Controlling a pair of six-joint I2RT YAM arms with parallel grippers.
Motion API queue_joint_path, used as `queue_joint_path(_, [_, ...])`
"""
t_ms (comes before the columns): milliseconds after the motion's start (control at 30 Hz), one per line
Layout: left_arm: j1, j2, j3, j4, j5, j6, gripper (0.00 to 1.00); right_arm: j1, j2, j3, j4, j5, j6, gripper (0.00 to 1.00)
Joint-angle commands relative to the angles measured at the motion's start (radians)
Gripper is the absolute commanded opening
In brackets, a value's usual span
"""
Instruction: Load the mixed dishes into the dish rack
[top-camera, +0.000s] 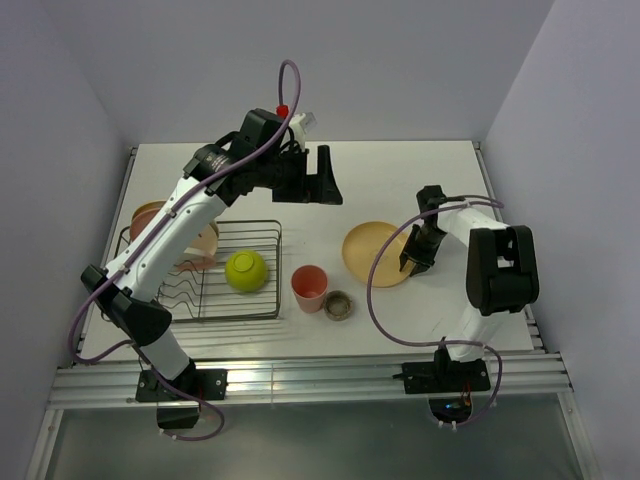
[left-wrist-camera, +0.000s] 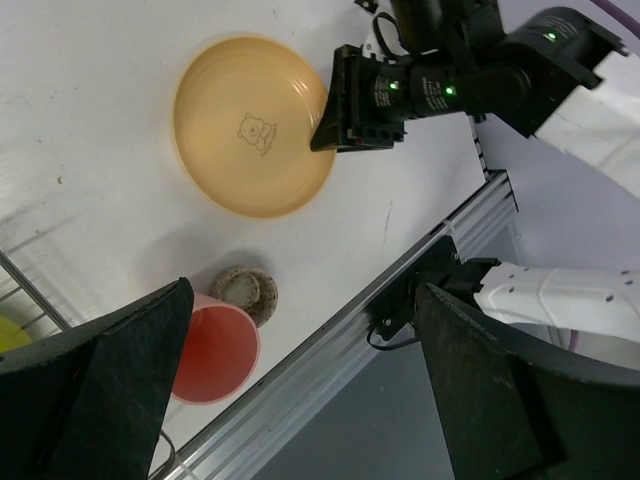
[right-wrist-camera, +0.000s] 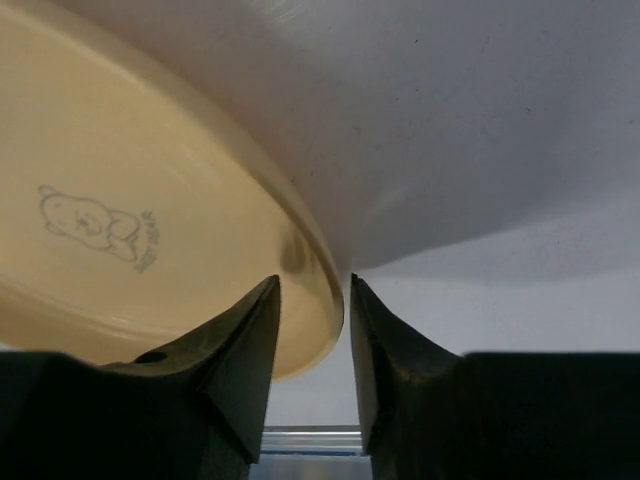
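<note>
Pickup of the yellow plate is in hand: it lies on the desk at three o'clock from the dish rack, with the right tool narrowly apart astride its three-o'clock rim, so closing, lifting and tipping it upright for a slot should follow. The left tool hangs wide apart and empty; its arm hides most of the plates at the rack's nine-o'clock end.
</note>
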Motion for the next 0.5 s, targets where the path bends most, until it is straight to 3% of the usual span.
queue_joint_path(0, [-0.01, -0.02, 0.048, -0.025, 0.017, 0.044, 0.99, 0.006, 0.018, 0.002, 0.047, 0.029, 0.025, 0.4])
queue_joint_path(133, [-0.011, -0.036, 0.022, -0.031, 0.022, 0.044, 0.99, 0.006, 0.03, -0.029, 0.07, 0.037, 0.041, 0.29])
queue_joint_path(267, [-0.011, -0.043, 0.027, -0.045, 0.016, 0.044, 0.99, 0.007, 0.03, -0.039, 0.081, 0.051, 0.05, 0.0])
queue_joint_path(467, [-0.01, -0.06, 0.048, -0.059, 0.015, 0.022, 0.97, 0.018, -0.071, 0.011, 0.057, 0.121, 0.035, 0.0])
